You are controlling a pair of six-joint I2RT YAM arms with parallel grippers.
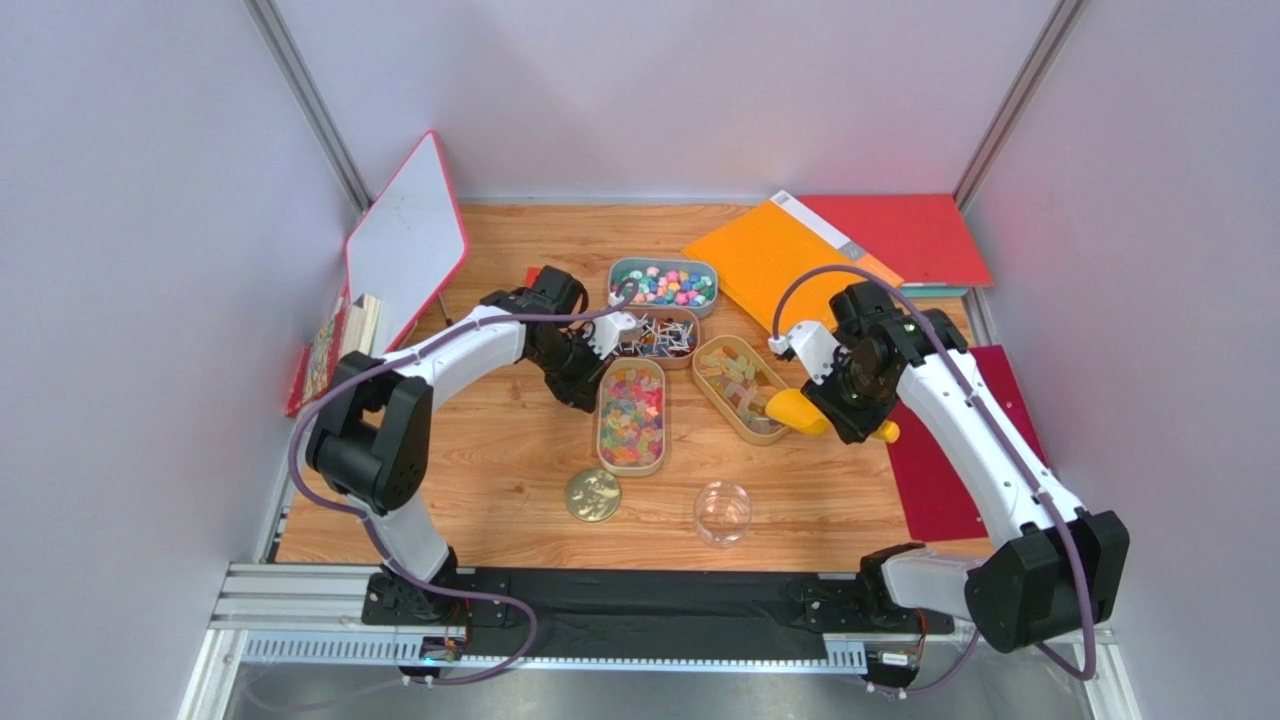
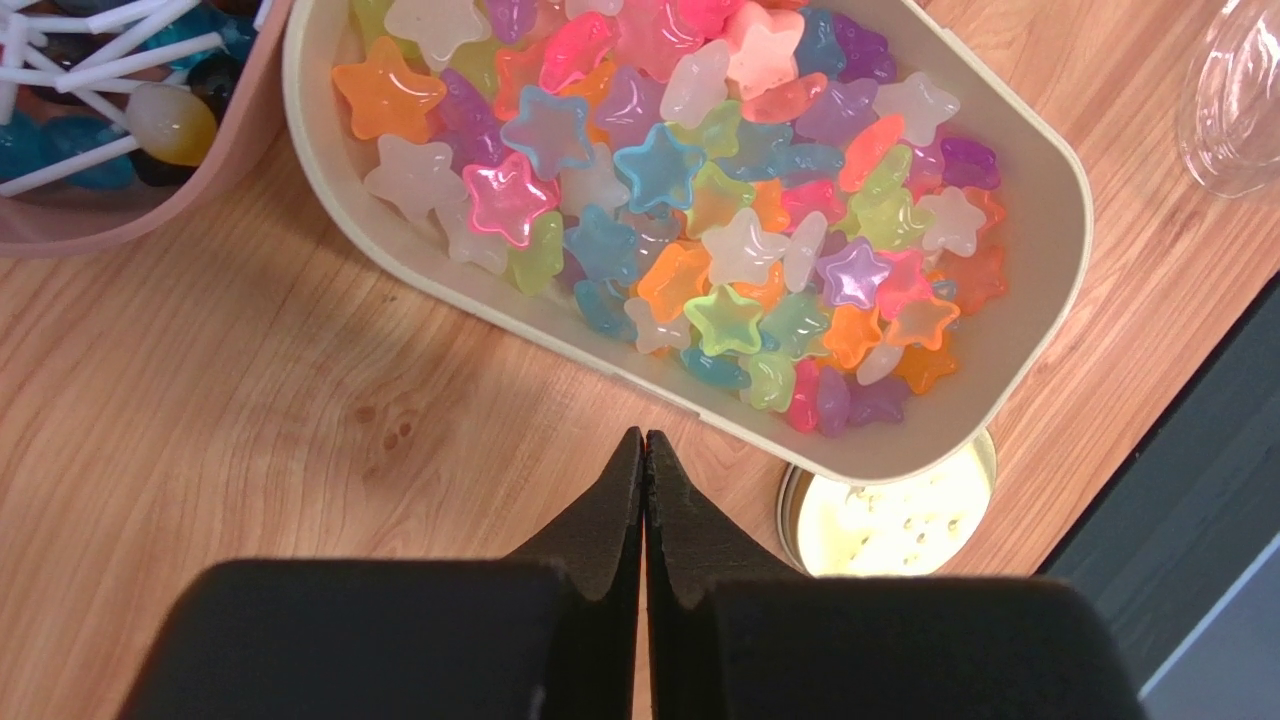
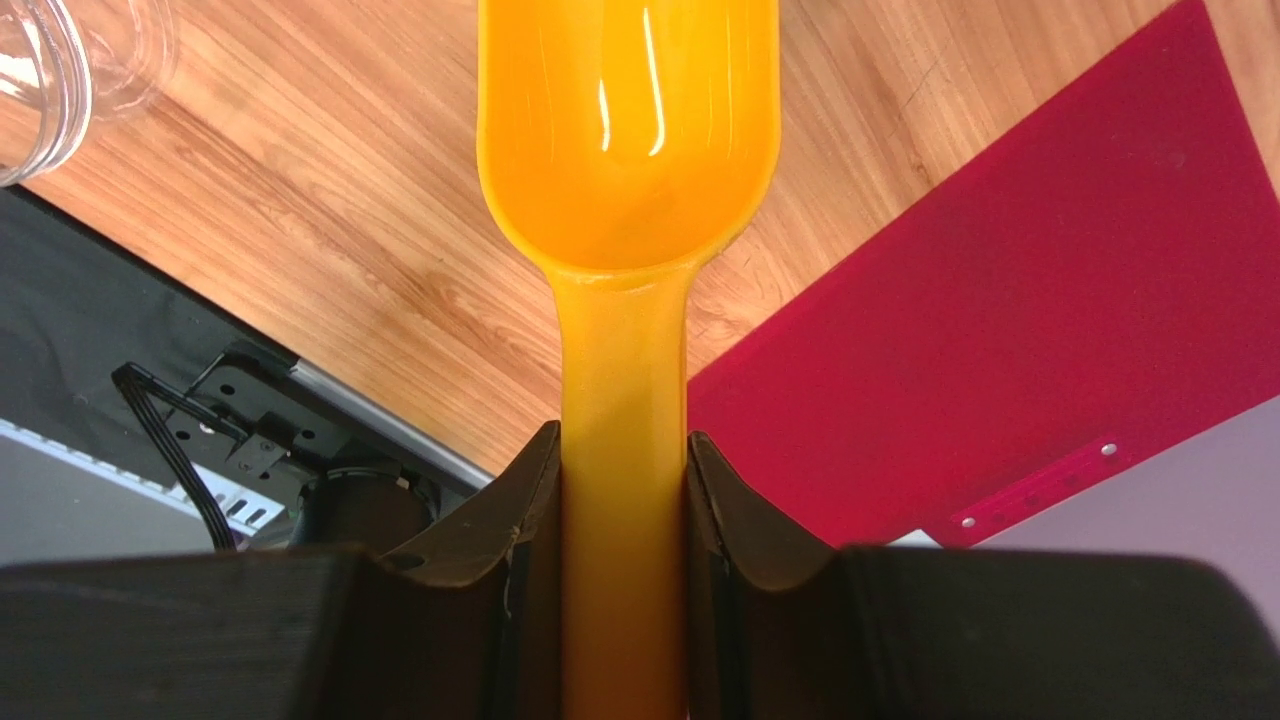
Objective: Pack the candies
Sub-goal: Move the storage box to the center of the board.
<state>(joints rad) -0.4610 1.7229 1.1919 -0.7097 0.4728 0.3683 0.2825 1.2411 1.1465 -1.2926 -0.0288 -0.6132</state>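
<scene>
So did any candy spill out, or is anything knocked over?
Nothing stands out. The candies all sit inside their trays, none on the wooden table. The gold lid lies flat, the clear jar stands empty, and the right tool holds an empty yellow scoop.

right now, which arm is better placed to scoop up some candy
Right. The right hand grips the empty yellow scoop, close beside the yellow-orange gummies. The left hand is shut and holds nothing.
</scene>
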